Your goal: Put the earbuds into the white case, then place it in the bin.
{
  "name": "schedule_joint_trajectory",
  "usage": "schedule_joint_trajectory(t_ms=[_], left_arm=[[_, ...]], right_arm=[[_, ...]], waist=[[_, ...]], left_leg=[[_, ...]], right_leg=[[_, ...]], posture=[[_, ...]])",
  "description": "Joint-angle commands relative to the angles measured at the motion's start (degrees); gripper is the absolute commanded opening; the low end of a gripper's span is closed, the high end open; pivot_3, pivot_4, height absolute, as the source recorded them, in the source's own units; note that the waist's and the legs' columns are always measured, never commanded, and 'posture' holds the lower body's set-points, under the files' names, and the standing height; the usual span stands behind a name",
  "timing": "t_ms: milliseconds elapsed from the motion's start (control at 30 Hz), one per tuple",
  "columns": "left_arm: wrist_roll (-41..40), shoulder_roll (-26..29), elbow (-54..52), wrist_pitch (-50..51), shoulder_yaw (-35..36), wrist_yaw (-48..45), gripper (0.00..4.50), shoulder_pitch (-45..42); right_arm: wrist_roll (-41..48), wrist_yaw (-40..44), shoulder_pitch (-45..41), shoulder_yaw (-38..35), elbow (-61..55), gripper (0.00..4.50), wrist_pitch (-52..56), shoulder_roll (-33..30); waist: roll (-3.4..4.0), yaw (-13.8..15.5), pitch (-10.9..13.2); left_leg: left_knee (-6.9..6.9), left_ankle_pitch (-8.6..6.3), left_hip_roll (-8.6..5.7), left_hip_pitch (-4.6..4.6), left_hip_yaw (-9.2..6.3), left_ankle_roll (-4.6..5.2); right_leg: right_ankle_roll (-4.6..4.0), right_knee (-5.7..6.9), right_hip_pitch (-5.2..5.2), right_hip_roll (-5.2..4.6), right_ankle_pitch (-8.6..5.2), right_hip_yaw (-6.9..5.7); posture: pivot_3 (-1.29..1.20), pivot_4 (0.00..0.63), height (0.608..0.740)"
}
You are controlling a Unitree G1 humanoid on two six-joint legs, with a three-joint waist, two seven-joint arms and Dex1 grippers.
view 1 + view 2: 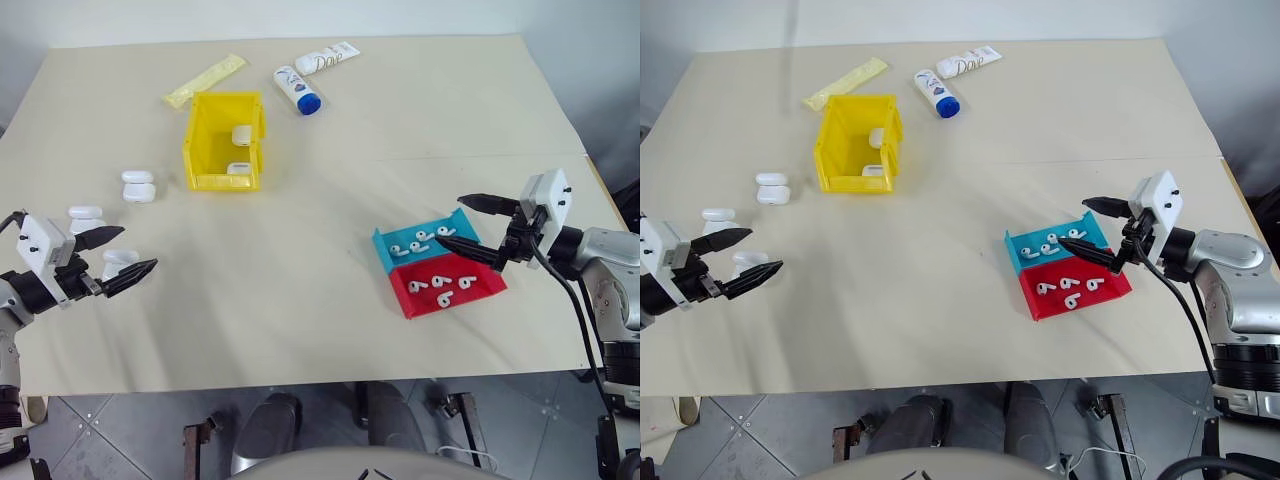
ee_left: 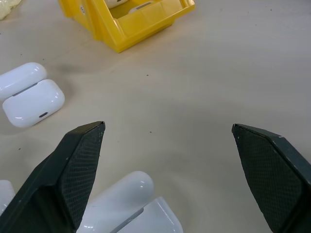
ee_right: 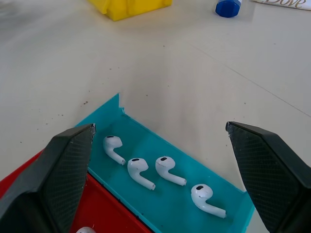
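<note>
We read this as early-to-mid run: the yellow bin (image 1: 222, 140), upper left of centre on the bench (image 1: 330, 300), already holds two white cases, one standing against its right wall and one lying at its near end (image 1: 238, 168), so by our judgement two rounds are done. For the current round nothing is picked yet. The left claw (image 1: 113, 257) sits at the left edge of the frame, fingers spread and empty, with one white case (image 1: 119, 262) between or just under its tips; we can't tell if it touches. The right claw (image 1: 482, 228) is at right of centre, also spread wide and empty, hovering over the blue tray (image 1: 383, 246). Still to do: grab earbuds, seat them in a case, shut it, drop it in the bin. Counts: white cases outside the bin, three (one pair-looking open case (image 1: 138, 186) left of the bin, one (image 1: 85, 213) at far left, one at the left claw). Earbuds: four in the blue tray (image 3: 141, 172), four in the red tray (image 1: 450, 296). Clutter at the top: one white-and-blue tube (image 1: 298, 90), one white tube (image 1: 327, 59), one yellow sachet (image 1: 204, 81).
</note>
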Motion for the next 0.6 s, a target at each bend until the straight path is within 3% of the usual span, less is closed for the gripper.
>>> schedule_joint_trajectory(t_ms=[33,300,467,600], left_arm=[[-0.92,-0.24,-1.49,-3.74,2.5,0.26,4.46,-0.4],[-1.77,-1.06,-6.6,-3.44,5.11,5.47,4.46,2.3],[-4.8,0.19,-13.0,6.82,9.97,5.56,4.46,12.01],[-1.79,-0.35,-19.04,12.28,14.79,7.38,4.46,25.53]], right_arm=[[-0.25,0.19,-1.7,-0.67,0.5,4.5,-1.58,-0.35],[-0.4,0.49,-4.4,0.11,1.49,4.5,-1.77,0.68],[-1.69,1.88,-7.01,1.11,4.43,4.5,-4.32,0.9],[-1.63,4.84,-7.96,1.64,6.55,4.5,-6.39,0.55]], waist=[[0.0,0.0,0.0],[-0.01,-0.11,0.0],[0.03,-0.68,0.01],[0.04,-0.95,0.02]], left_leg=[[0.0,0.0,0.0,0.0,0.0,0.0],[-0.01,0.0,0.01,0.0,0.04,0.0],[-0.05,-0.06,0.1,0.04,0.22,0.04],[-0.06,-0.11,0.13,0.11,0.31,0.08]], right_leg=[[0.0,0.0,0.0,0.0,0.0,0.0],[0.0,-0.01,-0.01,0.01,0.0,0.04],[0.0,-0.03,-0.04,0.07,0.0,0.18],[-0.01,-0.04,-0.01,0.1,0.0,0.25]], posture=[[0.0,0.15,0.74],[0.0,0.15,0.74],[0.0,0.15,0.74],[0.0,0.15,0.74]])
